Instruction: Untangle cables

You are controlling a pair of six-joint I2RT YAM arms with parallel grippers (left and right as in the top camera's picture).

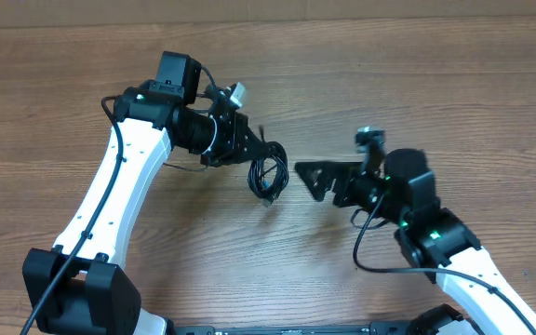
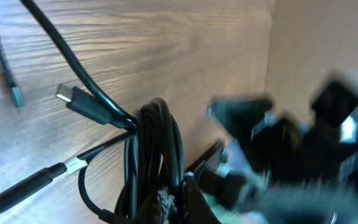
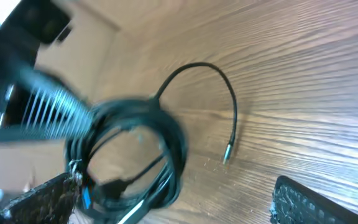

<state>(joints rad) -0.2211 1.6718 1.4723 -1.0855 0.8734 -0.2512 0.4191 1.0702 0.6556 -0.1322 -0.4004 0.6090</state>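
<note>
The cables form a small black coil at the table's middle. My left gripper is shut on the top of that coil. In the left wrist view the bundle runs up from between the left gripper, with a silver-tipped plug and a white-banded plug sticking out to the left. My right gripper stands open just right of the coil, apart from it. The right wrist view shows the coil by the left finger and a loose silver-tipped end.
A thin loose end of the coiled cables hangs above the wooden table to the left of the bundle. The two arms face each other closely over the middle; the right arm looks blurred in the left wrist view.
</note>
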